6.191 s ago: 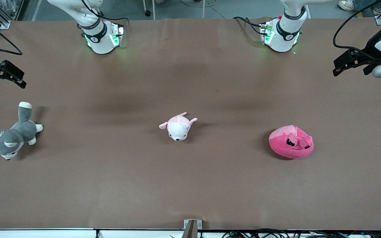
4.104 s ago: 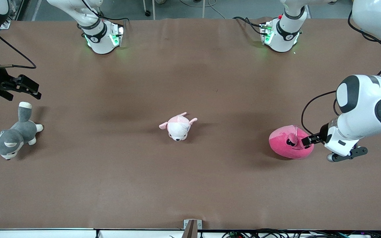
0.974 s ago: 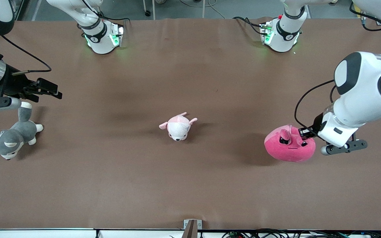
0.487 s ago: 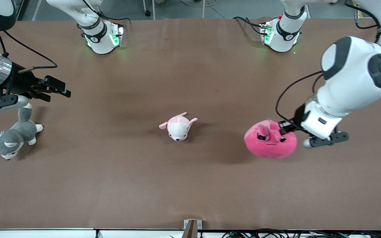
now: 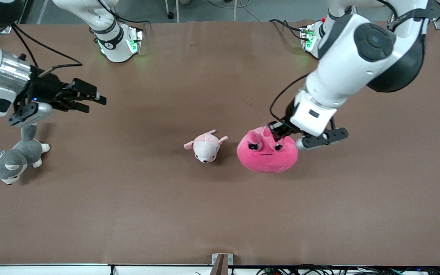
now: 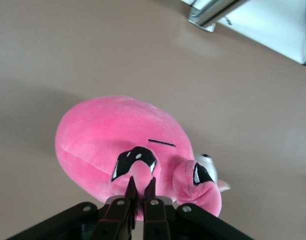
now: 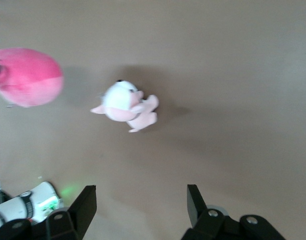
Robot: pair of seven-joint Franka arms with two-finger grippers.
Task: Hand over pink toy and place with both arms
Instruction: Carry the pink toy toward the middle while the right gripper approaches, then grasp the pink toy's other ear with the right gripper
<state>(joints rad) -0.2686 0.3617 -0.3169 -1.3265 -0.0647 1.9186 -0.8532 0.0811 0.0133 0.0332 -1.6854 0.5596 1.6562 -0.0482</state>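
Note:
The pink toy [image 5: 267, 152] is a round hot-pink plush with angry black eyes. It hangs in the air over the middle of the table, beside the small pale pink-and-white plush. My left gripper [image 5: 277, 133] is shut on a fold at its top. In the left wrist view the fingers [image 6: 134, 191] pinch the plush [image 6: 118, 135] beside one eye. My right gripper [image 5: 94, 100] is open and empty, over the table toward the right arm's end. In the right wrist view its jaws stand wide apart and the pink toy [image 7: 27, 76] shows farther off.
A pale pink-and-white plush [image 5: 206, 146] lies at the table's middle; it also shows in the right wrist view [image 7: 127, 106]. A grey-and-white husky plush [image 5: 13, 156] lies at the right arm's end, under the right wrist. The brown table [image 5: 166, 214] spreads around.
My left gripper lifted the pink toy off the table and carried it toward the middle, beside the pale plush. My right gripper moved toward the middle and stayed open.

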